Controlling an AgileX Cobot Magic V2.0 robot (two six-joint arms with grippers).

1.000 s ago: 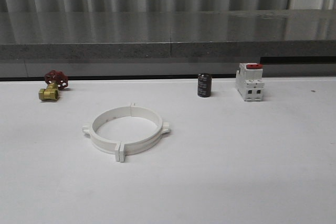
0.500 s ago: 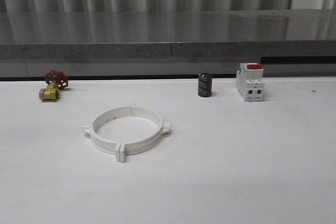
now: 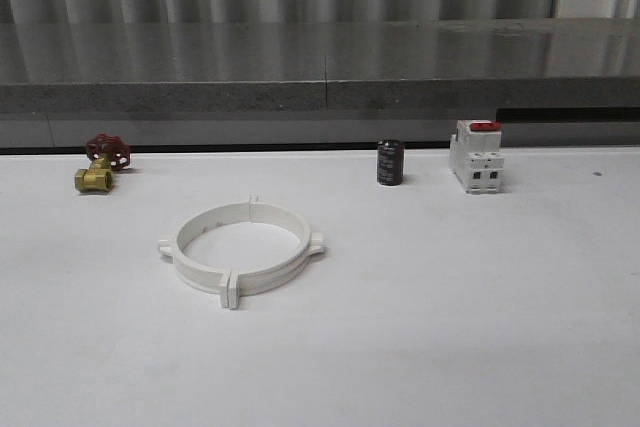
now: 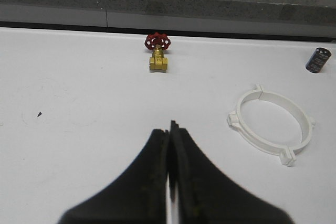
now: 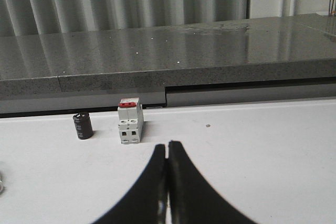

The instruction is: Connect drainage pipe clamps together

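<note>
Clamps (image 3: 240, 247) lie joined as a ring on your desk (image 3: 450, 327), well clear of both pincers. Your left pincer (image 4: 169, 135) is closed, empty, ring off to its side. Your right pincer (image 5: 167, 153) is closed, empty, facing the breaker (image 5: 129, 121).

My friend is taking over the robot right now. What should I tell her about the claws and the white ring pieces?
Left claw: shut, holding nothing, hanging over bare table.
Right claw: shut, holding nothing, facing the white breaker and the black capacitor.
The two drainage pipe clamps lie flat on the white table, their end tabs meeting at front and back to form one ring. The brass valve sits off by the back edge.
Done: the halves look joined.
Left: probably nothing; I cannot tell whether the tabs are fully locked, so check that.
</note>
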